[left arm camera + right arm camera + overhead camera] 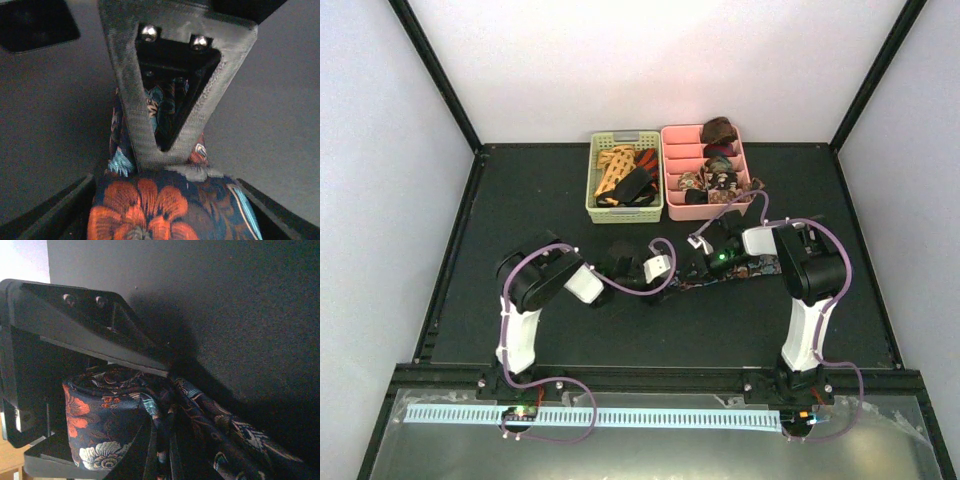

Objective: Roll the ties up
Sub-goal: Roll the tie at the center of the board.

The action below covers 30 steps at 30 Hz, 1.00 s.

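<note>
The navy floral tie lies as a strip on the black mat, with one end rolled into a coil. My left gripper is shut on that coil; its fingers flank the orange-flowered fabric. My right gripper faces it, nose to nose. One right finger stands on the strip just past the coil, with fabric showing on both sides of it and through its hole. The loose strip trails away to the right. The right fingertips are lost in shadow in the right wrist view.
A pale green slatted basket at the back holds orange lattice, red and black ties. Beside it, a pink divided tray holds several rolled ties, a brown one at the far end. Black frame rails edge the mat.
</note>
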Each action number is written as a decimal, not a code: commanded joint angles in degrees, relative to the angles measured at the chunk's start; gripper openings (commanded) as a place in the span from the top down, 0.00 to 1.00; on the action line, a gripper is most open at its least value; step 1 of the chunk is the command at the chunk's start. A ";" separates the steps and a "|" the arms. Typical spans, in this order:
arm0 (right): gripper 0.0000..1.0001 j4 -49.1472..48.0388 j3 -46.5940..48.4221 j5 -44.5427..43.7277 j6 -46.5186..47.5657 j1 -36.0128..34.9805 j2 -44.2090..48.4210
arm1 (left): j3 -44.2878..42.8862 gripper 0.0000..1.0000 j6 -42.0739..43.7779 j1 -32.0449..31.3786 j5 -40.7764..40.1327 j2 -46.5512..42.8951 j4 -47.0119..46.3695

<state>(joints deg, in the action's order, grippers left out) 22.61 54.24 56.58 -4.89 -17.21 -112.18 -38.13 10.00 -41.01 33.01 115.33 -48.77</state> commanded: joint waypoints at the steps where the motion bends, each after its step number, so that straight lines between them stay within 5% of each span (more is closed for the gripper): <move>1: 0.97 1.70 -2.36 -6.72 -0.45 0.43 -1.44 | -4.13 0.34 4.65 -0.62 -0.12 1.28 7.71; 4: 0.83 1.94 -2.46 -5.81 -0.07 0.87 0.03 | -5.45 0.53 9.44 -1.06 -1.96 0.05 14.00; 8: 0.65 3.10 -2.87 -4.10 1.41 2.69 3.24 | -9.03 0.66 16.62 -1.09 -4.15 -1.72 27.05; 14: 0.54 4.64 -3.65 -1.53 3.80 6.11 9.67 | -13.43 0.68 26.22 -1.01 -1.61 -2.11 42.18; 20: 0.47 1.01 -4.10 2.99 -0.17 4.76 9.75 | -16.11 0.66 26.12 -1.07 -3.03 -0.83 45.82; 30: 0.49 -3.92 -1.77 3.41 -5.31 0.11 5.04 | -18.33 0.65 22.95 -1.11 -3.23 0.69 47.59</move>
<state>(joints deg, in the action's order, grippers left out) 21.74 51.24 59.11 -7.79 -15.68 -105.69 -56.27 33.28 -41.78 31.79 113.25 -8.16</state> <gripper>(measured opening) 0.520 0.352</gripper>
